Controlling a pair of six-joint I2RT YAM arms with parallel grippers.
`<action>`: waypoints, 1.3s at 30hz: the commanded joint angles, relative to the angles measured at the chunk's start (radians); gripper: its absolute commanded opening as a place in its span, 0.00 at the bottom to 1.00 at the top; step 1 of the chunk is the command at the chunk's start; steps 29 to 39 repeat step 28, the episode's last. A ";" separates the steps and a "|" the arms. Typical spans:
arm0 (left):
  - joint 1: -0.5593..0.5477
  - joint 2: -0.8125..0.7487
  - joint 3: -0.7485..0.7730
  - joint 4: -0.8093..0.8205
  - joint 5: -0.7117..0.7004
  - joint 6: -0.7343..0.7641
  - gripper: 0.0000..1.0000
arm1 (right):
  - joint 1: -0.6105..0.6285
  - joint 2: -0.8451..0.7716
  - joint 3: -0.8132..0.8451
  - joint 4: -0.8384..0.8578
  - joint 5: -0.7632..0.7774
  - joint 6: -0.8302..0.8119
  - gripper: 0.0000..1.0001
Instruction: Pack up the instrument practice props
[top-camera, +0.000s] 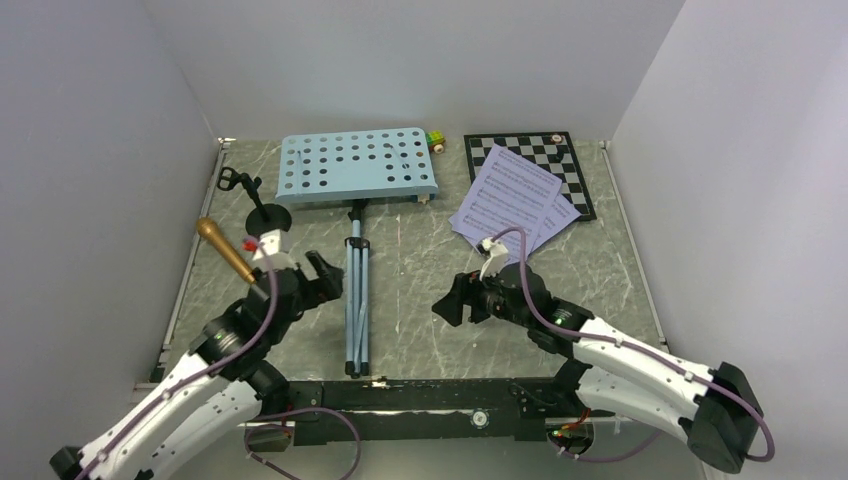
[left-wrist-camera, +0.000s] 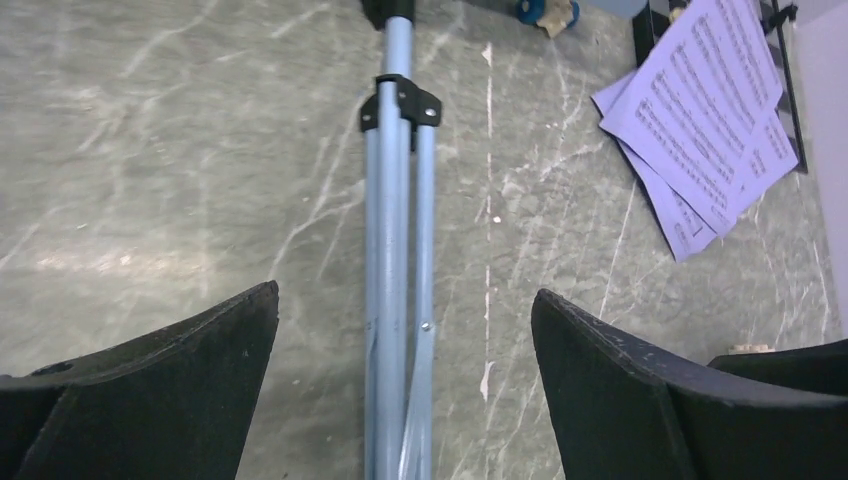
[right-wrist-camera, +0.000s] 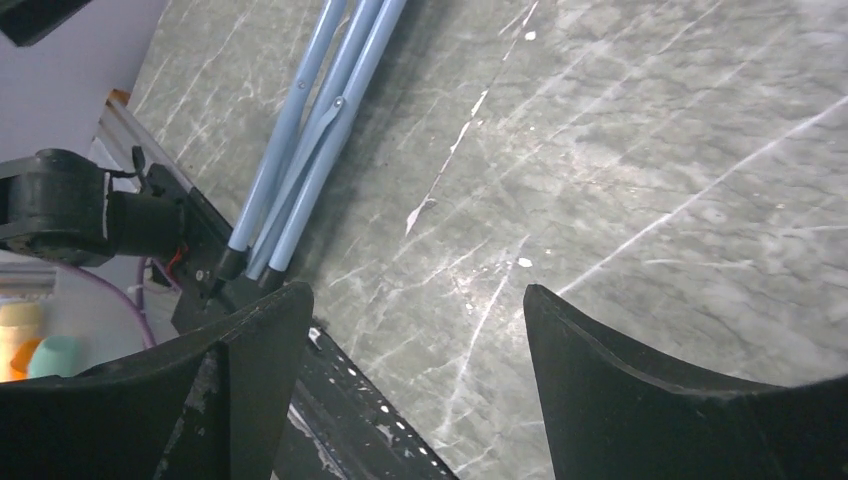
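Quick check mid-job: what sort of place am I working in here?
Probably a lab test booth, not a real music room: plain white walls box in a marble-patterned table, and the music stand lies flat near a chessboard.

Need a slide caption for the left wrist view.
Left wrist: open left end effector framing the folded light-blue music stand legs on the table, sheet-music pages upper right.
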 joint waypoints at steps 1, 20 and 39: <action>-0.003 -0.140 0.033 -0.298 -0.103 -0.085 0.99 | 0.004 -0.099 -0.031 -0.002 0.093 -0.062 0.82; -0.003 -0.130 0.184 -0.536 -0.070 -0.142 0.99 | 0.006 -0.218 0.124 -0.192 0.461 -0.037 1.00; -0.003 -0.105 0.176 -0.514 -0.048 -0.100 0.99 | 0.005 -0.217 0.174 -0.266 0.458 -0.082 1.00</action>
